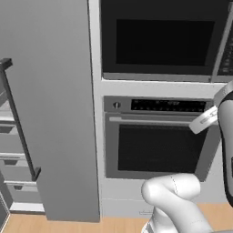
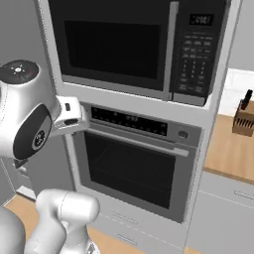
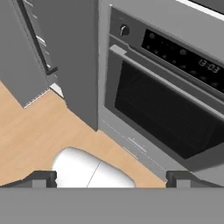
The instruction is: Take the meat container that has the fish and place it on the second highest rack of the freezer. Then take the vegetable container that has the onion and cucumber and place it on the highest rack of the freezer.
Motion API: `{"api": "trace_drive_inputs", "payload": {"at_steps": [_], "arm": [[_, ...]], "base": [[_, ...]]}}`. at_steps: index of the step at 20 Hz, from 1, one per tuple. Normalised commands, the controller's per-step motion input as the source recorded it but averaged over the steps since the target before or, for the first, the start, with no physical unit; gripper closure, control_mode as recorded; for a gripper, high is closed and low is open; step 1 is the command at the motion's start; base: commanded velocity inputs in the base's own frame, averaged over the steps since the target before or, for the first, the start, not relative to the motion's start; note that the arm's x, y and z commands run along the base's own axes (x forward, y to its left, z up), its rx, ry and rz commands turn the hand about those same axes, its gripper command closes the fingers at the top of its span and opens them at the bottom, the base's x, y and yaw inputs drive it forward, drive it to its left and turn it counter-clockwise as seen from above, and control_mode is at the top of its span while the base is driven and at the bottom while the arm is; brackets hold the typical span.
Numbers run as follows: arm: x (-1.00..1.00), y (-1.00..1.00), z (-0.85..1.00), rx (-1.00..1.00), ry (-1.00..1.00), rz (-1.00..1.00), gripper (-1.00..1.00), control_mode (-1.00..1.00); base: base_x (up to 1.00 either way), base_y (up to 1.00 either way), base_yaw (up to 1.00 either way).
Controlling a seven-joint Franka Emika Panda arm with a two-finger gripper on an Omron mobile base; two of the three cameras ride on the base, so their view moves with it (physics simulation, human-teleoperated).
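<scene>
Kitchen, wall oven (image 1: 157, 145) ahead | gripper (image 3: 111, 177) spread wide, apparently holding nothing

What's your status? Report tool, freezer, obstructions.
Tool open, empty. Freezer ahead left, door open. Wall oven directly ahead.

Freezer (image 1: 50, 113) interior partly visible — racks and drawers at left edge.
</scene>
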Motion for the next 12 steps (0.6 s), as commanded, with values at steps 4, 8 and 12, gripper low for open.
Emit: {"api": "trace_drive_inputs", "payload": {"at_steps": [4,8,12], "arm": [[0.0,0.0,0.0,0.0,0.0,0.0,-1.0,1.0],[0.0,0.0,0.0,0.0,0.0,0.0,-1.0,1.0],[0.0,0.0,0.0,0.0,0.0,0.0,-1.0,1.0]], "base": [[-0.1,-0.91,0.0],[-0.05,-1.0,0.0],[0.0,-1.0,0.0]]}}
